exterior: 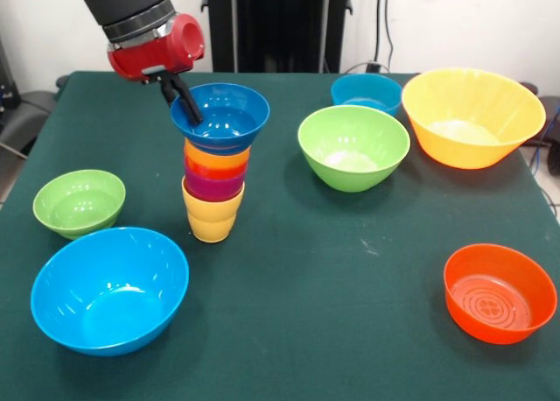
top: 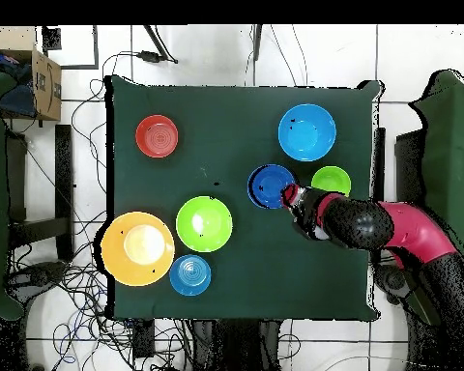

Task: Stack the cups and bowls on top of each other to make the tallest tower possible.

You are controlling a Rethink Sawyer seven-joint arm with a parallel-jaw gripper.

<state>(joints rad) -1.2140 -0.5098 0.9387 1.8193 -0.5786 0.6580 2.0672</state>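
Note:
The tower stands left of centre: a yellow cup as base, then purple, red-orange and orange-yellow cups, with a dark blue bowl on top. My gripper comes down from the upper left and is shut on the left rim of the dark blue bowl. In the overhead view the gripper is at the right edge of the dark blue bowl, which hides the cups below it.
A small green bowl and a large light blue bowl sit left of the tower. To the right are a green bowl, a teal bowl, a large orange-yellow bowl and an orange-red bowl.

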